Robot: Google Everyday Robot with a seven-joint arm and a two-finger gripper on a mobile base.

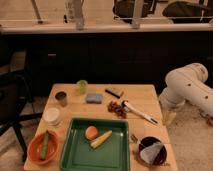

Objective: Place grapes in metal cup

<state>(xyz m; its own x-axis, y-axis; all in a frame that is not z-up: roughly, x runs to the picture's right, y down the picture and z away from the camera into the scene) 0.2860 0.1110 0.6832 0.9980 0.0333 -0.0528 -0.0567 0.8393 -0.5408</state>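
Camera view: seeing the gripper [163, 108] hanging at the table's right edge, well right of the green tray [67, 145]. Showing as the pale, blunt end of the white arm [187, 87]. Reading the jaws as spread wide, gripping nothing.

Spotting the grapes [116, 107] lying on the table just beyond the tray's far edge, toward its right end. Sitting well away from the gripper, on its left side. Seeing clearly that they are not touching.

Finding the metal cup [61, 98] standing upright beyond the tray's far left corner, well apart from the grapes and the gripper.

Noting the rest around the tray:
- yellow-green cup [82, 86] standing farther back, beyond the tray's far edge, left of centre
- blue sponge [93, 97] lying between that cup and the tray's far edge
- small dark item [115, 92] lying beyond the grapes
- white round container [51, 116] sitting just off the tray's far left corner
- orange bowl [42, 147] sitting beside the tray's left wall, holding something green
- dark bowl [152, 150] sitting beside the tray's right wall, holding something pale

Seeing an orange fruit [91, 132] and a yellowish piece [101, 139] lying inside the tray, next to each other.
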